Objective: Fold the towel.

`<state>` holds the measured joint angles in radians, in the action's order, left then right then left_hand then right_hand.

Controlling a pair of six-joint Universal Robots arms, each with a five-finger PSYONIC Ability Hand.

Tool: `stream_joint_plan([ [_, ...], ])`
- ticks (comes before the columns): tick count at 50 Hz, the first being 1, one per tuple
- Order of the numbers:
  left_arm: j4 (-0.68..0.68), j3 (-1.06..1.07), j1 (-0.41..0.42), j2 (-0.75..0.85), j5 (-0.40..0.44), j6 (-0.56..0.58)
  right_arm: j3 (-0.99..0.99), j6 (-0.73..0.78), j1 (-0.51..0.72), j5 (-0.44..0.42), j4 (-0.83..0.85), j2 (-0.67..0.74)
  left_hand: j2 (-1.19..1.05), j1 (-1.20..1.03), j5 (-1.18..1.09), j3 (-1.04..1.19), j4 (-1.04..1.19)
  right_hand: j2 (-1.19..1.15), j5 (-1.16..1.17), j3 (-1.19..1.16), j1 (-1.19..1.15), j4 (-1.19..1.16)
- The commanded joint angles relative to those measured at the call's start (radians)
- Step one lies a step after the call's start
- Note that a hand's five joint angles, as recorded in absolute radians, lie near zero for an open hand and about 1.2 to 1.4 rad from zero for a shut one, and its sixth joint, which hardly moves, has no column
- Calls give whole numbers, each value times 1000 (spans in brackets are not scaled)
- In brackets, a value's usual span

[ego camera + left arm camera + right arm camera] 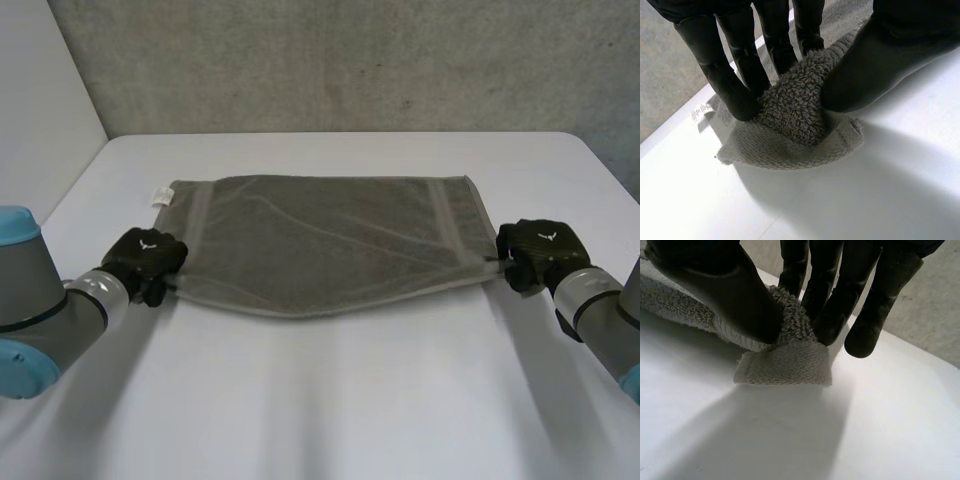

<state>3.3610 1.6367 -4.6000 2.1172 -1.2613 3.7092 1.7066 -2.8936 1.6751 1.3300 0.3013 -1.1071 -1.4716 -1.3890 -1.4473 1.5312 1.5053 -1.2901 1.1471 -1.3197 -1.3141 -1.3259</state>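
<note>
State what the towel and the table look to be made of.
Towel: grey terry cloth, probably cotton; looped pile and a flat-woven border band show up close. Table: smooth white top, faint sheen, likely laminate or painted board; cannot tell which.

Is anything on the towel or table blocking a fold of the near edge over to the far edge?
Nothing visible does. The left hand and right hand pinch the near corners of the towel.

Our head camera looks down from the near side across the desk (330,400) to the far wall (350,60). Our wrist cameras sit close, looking along the left hand (735,80) and right hand (830,300) at the towel (320,245) corners the head view shares.
</note>
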Motion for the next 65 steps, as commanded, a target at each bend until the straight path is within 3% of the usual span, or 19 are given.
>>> stream_joint_plan([
  [1,-2,35,21,-57,0,-3,-10,-6,-2,6,-2,-60,75,-7,226,-135,-109,-106,75,-77,-82,-70],
  [8,-9,69,21,-166,-1,-5,-48,2,-2,-5,-113,-166,75,-7,226,-135,-109,-106,75,-77,-82,-70],
  [16,-14,115,6,-473,0,-75,-185,8,-12,-87,-375,-350,75,-7,226,-135,-109,-106,75,-77,-82,-70],
  [18,-17,117,-6,-552,3,-136,-249,48,-31,-115,-465,-388,75,-7,226,-135,-109,-106,75,-77,-82,-70],
  [24,-72,123,-10,-586,11,-176,-295,182,-89,-137,-600,-393,75,-7,226,-135,-109,-106,75,-77,-82,-70],
  [27,-147,124,-2,-539,11,-173,-300,344,-94,-118,-672,-341,75,-7,226,-135,-109,-106,75,-77,-82,-70],
  [30,-166,109,0,-464,11,-170,-306,385,-92,-118,-677,-284,75,-7,226,-135,-109,-106,75,-77,-82,-70],
  [36,-176,-15,7,-213,5,-172,-350,367,-87,-124,-622,-114,75,-7,226,-135,-109,-106,75,-77,-82,-70],
  [44,-216,-197,19,1,-1,-175,-468,321,-40,-118,-542,80,75,-7,226,-135,-109,-106,75,-77,-82,-70],
  [53,-233,-394,52,150,-13,-181,-634,272,-14,-69,-482,257,75,-7,226,-135,-109,-106,75,-77,-82,-70],
  [58,-242,-500,84,231,-76,-178,-723,269,2,-18,-442,348,75,-7,226,-135,-109,-106,75,-77,-82,-70],
  [60,-253,-557,98,269,-116,-173,-764,269,9,9,-427,387,317,235,468,-377,-351,-90,58,-60,-66,-54],
  [61,-253,-557,98,270,-116,-173,-765,269,9,9,-427,388,319,236,469,-378,-352,-90,58,-60,-66,-54],
  [62,-258,-580,101,285,-133,-173,-783,267,14,20,-420,403,342,259,492,-401,-376,21,-52,50,45,57],
  [63,-259,-600,104,297,-144,-173,-798,267,18,31,-407,414,389,306,539,-448,-422,272,-303,301,296,308],
  [64,-259,-600,104,297,-144,-173,-798,267,18,31,-407,414,389,306,539,-449,-423,274,-306,304,298,310],
  [65,-261,-616,104,306,-154,-173,-811,267,23,43,-394,424,552,469,702,-611,-586,670,-701,699,694,706],
])
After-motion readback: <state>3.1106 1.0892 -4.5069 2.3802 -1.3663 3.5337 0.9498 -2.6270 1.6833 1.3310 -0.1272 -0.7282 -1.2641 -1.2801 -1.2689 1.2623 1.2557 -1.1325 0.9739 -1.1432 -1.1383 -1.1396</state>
